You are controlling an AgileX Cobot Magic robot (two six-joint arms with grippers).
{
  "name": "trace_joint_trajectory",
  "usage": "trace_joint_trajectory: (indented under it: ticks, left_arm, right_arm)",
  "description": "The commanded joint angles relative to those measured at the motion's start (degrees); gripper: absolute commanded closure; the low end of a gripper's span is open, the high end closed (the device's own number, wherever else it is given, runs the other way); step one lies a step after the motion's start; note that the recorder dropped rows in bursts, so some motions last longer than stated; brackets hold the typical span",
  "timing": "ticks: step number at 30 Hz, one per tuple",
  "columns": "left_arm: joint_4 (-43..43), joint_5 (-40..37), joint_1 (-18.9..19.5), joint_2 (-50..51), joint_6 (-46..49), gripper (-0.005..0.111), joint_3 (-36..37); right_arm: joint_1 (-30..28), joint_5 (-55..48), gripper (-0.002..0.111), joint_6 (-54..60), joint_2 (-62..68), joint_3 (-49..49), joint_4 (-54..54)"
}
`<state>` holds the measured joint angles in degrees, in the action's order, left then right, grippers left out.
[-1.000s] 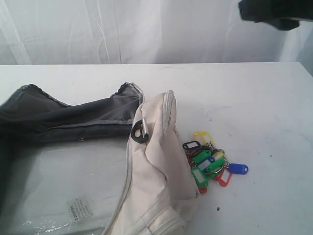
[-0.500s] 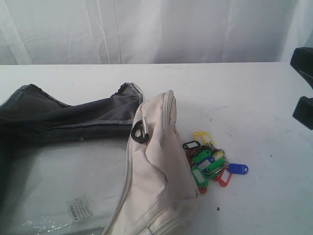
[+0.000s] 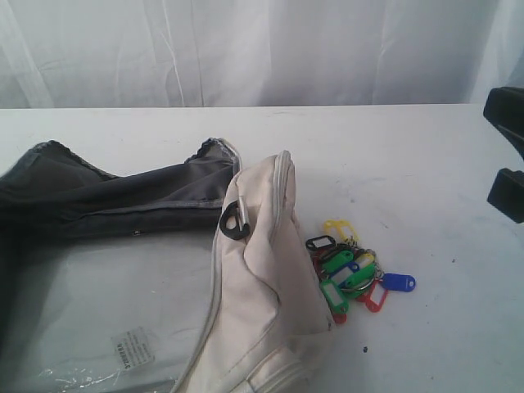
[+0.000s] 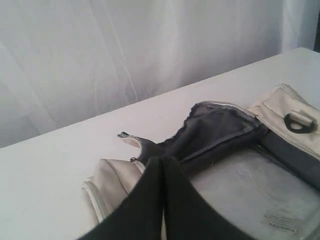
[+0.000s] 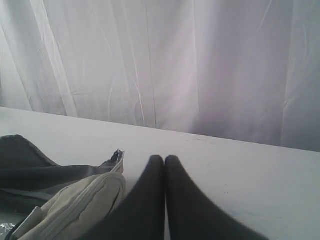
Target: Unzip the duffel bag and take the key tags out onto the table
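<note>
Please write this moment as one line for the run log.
duffel bag: unzipped, open | key tags: on table, beside bag | left fingers: shut, empty | right fingers: shut, empty

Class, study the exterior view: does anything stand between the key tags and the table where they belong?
Nothing visible does: the key tags already lie on the table, outside the duffel bag, beside it.

Cream duffel bag [image 3: 262, 286] unzipped, dark grey lining spread open, lying on white bench [image 3: 409, 155], colourful key tags [image 3: 352, 270] bunched just beside its right flank
</note>
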<state>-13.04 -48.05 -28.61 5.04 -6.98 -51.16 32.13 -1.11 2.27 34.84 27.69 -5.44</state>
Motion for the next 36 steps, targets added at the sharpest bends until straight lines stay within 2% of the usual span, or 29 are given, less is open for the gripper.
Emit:
trace_joint_trajectory:
  ticks: [1,4,7,11,14,19,22,26,36]
  left_arm:
    - [-1.35,1.20,0.61,-0.39,-5.83,0.107,-0.24]
    - [-1.20,0.87,2.92,-0.39,-6.21,0.107,0.03]
    - [-1.20,4.92,7.97,-0.51,-6.21,0.107,2.07]
    - [-0.38,14.83,17.40,-1.35,-6.35,0.107,7.32]
    - [1.47,21.01,22.94,-2.28,-6.35,0.107,12.00]
    - [3.49,32.19,29.09,-4.22,-7.19,0.107,21.30]
    - [3.64,39.94,30.82,-5.04,-8.48,0.107,26.62]
    - [3.64,47.51,30.85,-5.04,-10.53,0.107,33.03]
    - [3.52,49.06,30.85,-5.04,-13.12,0.107,37.15]
  right_arm:
    - [-0.34,0.16,0.108,0.44,-0.39,-0.19,0.09]
    - [-0.34,0.16,0.108,0.44,-0.39,-0.19,0.09]
    - [-0.34,0.16,0.108,0.44,-0.39,-0.19,0.09]
    - [-0.34,-0.11,0.108,0.44,-0.39,-0.19,0.09]
    - [-0.34,-0.22,0.108,0.44,-0.39,-0.19,0.09]
    - [-0.34,-0.22,0.108,0.44,-0.39,-0.19,0.09]
    - [-0.34,-0.22,0.108,0.44,-0.39,-0.19,0.09]
    - [-0.34,-0.22,0.108,0.44,-0.39,-0.19,0.09]
    - [-0.34,-0.11,0.108,0.44,-0.39,-0.19,0.09]
